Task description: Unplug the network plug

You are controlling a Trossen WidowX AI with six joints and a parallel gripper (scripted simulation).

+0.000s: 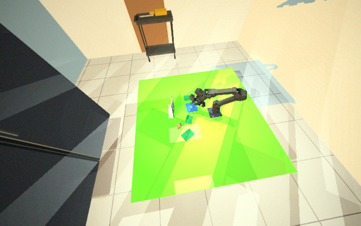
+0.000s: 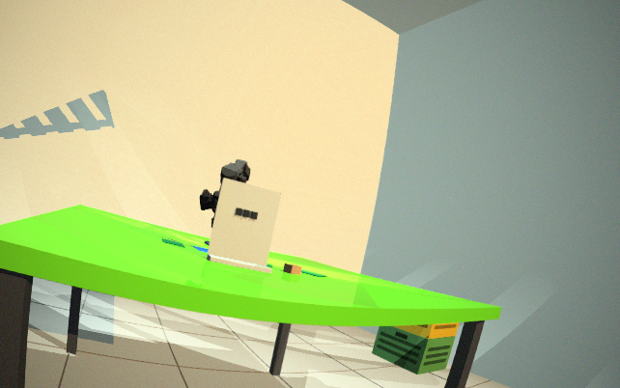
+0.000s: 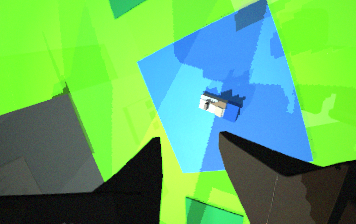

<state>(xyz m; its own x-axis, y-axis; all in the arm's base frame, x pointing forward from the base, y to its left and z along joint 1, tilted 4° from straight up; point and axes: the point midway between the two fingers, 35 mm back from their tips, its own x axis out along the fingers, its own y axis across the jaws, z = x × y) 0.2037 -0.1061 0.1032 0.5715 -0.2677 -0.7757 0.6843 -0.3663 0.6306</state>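
The network plug (image 1: pixel 192 107) (image 3: pixel 216 106), pale with a blue end, lies on the blue marked square (image 1: pixel 188 109) (image 3: pixel 185 140), inside its outline. It is out of the socket. My gripper (image 1: pixel 195 104) (image 3: pixel 189 141) is open and empty, with its fingertips apart above the square. In the wrist view the plug shows beyond the fingertips, nearer the right one, with a visible gap. The upright panel (image 1: pixel 172 107) (image 2: pixel 241 238) stands left of the square in the top view. Its back, with several dark socket blocks (image 2: pixel 246 213), faces the exterior view and hides part of the arm.
Green flat squares (image 1: pixel 187 135) (image 1: pixel 189 119) (image 1: pixel 187 98) lie around the blue one. A small orange block (image 1: pixel 179 126) (image 2: pixel 293 269) sits near the panel's foot. A grey surface (image 3: pixel 40 145) fills the wrist view's left edge. A cart (image 1: pixel 160 50) stands beyond the table.
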